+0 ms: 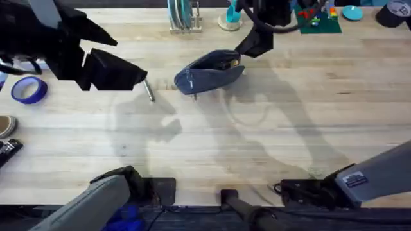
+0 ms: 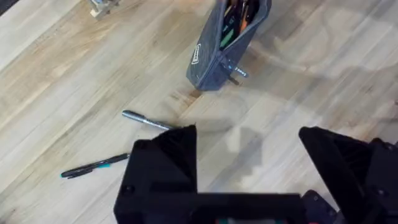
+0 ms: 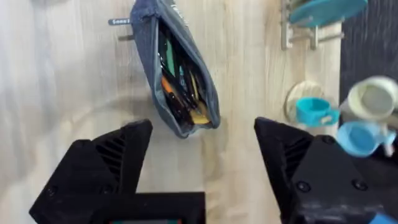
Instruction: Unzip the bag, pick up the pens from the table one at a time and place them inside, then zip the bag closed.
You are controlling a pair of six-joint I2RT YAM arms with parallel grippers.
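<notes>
Black fingers of the left gripper [image 2: 249,180] fill the foreground of the left wrist view, spread wide with nothing between them, hanging above the table [image 1: 289,128] over its left part. Just beyond those fingers lies a silvery pen [image 2: 146,120] on the bare wood, and a second, darker pen with a teal band [image 2: 93,167] lies a little apart from it, both flat on the planks. In the overhead view the silvery pen [image 1: 149,90] pokes out from beside the left gripper [image 1: 138,77], a short way left of the bag [image 1: 210,72]. That bag (a blue-grey pouch) sits near the table's far middle with its zipper open, and the right wrist view shows its mouth [image 3: 177,81] gaping, with orange, green and yellow pens inside. Right gripper [image 3: 202,162] hovers at the pouch's far end, its fingers also held well apart and clasping nothing, well above the fabric and not pinching it.
</notes>
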